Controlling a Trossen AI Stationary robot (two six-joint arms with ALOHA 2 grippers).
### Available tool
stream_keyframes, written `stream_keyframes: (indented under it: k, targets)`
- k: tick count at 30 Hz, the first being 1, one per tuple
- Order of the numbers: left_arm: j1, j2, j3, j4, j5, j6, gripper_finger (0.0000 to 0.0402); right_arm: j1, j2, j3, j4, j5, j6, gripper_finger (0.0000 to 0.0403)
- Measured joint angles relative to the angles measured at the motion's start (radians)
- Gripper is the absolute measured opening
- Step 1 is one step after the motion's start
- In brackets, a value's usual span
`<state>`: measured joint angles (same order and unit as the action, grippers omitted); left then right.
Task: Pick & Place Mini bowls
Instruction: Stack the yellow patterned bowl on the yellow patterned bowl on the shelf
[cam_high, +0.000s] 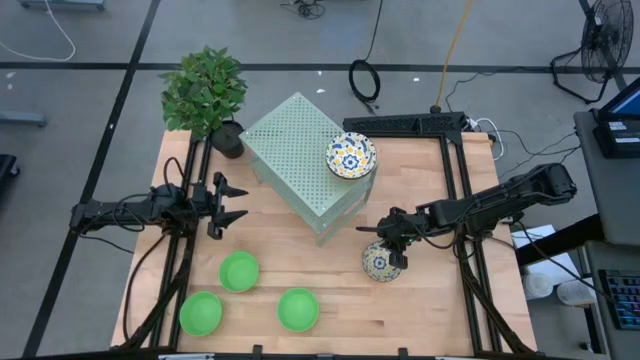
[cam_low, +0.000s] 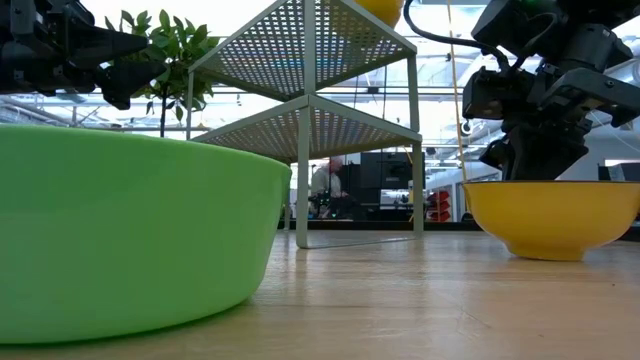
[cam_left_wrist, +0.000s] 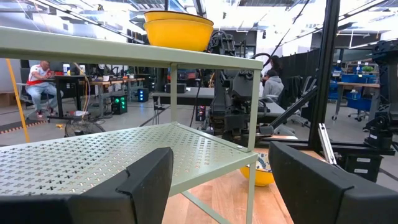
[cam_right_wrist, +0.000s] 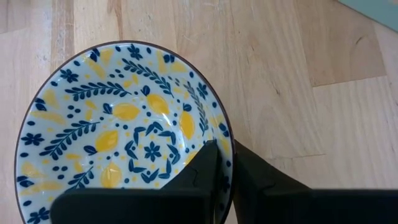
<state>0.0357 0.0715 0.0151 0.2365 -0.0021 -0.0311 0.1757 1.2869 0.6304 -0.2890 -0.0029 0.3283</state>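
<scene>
One floral bowl (cam_right_wrist: 124, 130) right of the worktop's (cam_high: 450, 300) middle is rim-pinched by the right end effector (cam_right_wrist: 225, 186); thin grip, may slip. Left end effector (cam_high: 238, 200) open, idle.

Glossy floral bowl (cam_right_wrist: 124, 134) on smooth pale wooden table (cam_right_wrist: 286, 81).

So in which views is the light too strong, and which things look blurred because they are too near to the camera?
Low view: the windows behind the perforated shelf are washed out, and the near green bowl is soft. Left wrist view: bright ceiling glare, and the left gripper's own open fingers look blurred. Right wrist view: even light, the floral bowl sharp.
</scene>
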Motion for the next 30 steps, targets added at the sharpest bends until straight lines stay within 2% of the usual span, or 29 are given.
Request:
stream_keyframes:
  k: [10, 14, 24, 30]
  targets:
    - [0.0, 0.0, 0.0, 0.0, 0.0, 0.0, 0.0269, 0.0, -0.007, 0.0, 0.0, -0.01, 0.0, 0.002]
    - [0.0, 0.0, 0.0, 0.0, 0.0, 0.0, 0.0269, 0.0, -0.048, -0.002, -0.008, -0.049, -0.016, 0.0019]
    - [0.0, 0.0, 0.0, 0.0, 0.0, 0.0, 0.0269, 0.001, -0.174, -0.002, -0.003, -0.051, -0.058, 0.0019]
    - [0.0, 0.0, 0.0, 0.0, 0.0, 0.0, 0.0269, 0.001, -0.202, -0.001, -0.008, -0.052, -0.052, 0.0003]
